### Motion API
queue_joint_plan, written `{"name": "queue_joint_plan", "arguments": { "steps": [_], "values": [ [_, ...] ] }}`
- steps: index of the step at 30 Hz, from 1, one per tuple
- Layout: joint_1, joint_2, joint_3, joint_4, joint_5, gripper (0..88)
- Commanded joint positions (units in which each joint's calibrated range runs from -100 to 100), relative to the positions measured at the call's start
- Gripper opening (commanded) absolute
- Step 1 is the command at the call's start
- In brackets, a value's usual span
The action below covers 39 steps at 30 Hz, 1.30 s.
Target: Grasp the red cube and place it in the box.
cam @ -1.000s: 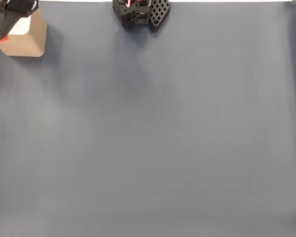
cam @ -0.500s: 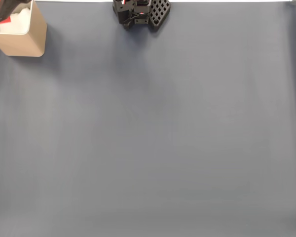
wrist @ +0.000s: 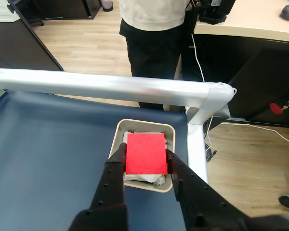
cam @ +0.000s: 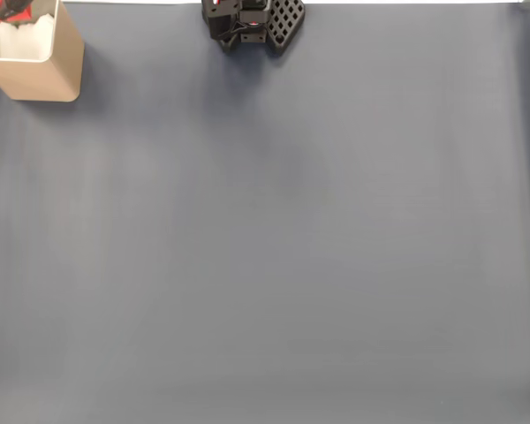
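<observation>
Since a second ago the hand (wrist: 145,161) has been pulling further toward the top left corner of the fixed view, so that more of the box's white interior is now showing there, with just a bit of red and black at that corner. Seen from the wrist view, the hand is closing on the red cube (wrist: 145,153), one black finger (wrist: 116,166) pressing its left face and the other pressing its right face, and it is hanging directly above the open top of the box (wrist: 169,184). That box is sitting at the corner of the dark blue counter (wrist: 48,159), just beside the silver rail (wrist: 111,86), with white padding (wrist: 140,178) showing under the cube. A person (wrist: 154,43) in dark trousers is standing beyond the rail. Judging by how it is sitting square and undented between the fingers, the cube is probably light and stiff, with smooth matte faces that are giving fair friction; the grip across two opposite flat faces looks sound and is likely the best place to hold it. Nothing about it seems fragile, and the padding below should be cushioning a short drop, so the release is looking low in risk provided the cube is clearing the box's rim.
</observation>
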Motion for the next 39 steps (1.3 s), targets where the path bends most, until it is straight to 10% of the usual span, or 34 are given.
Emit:
{"name": "queue_joint_plan", "arguments": {
  "steps": [1, 28, 39],
  "values": [
    [0.9, -1.8, -0.1, 0.1, 0.0, 3.0],
    [-0.5, -1.9, 0.4, -0.3, 0.0, 4.0],
    [-0.1, -2.1, 0.6, -0.5, -0.9, 31.1]
  ]
}}
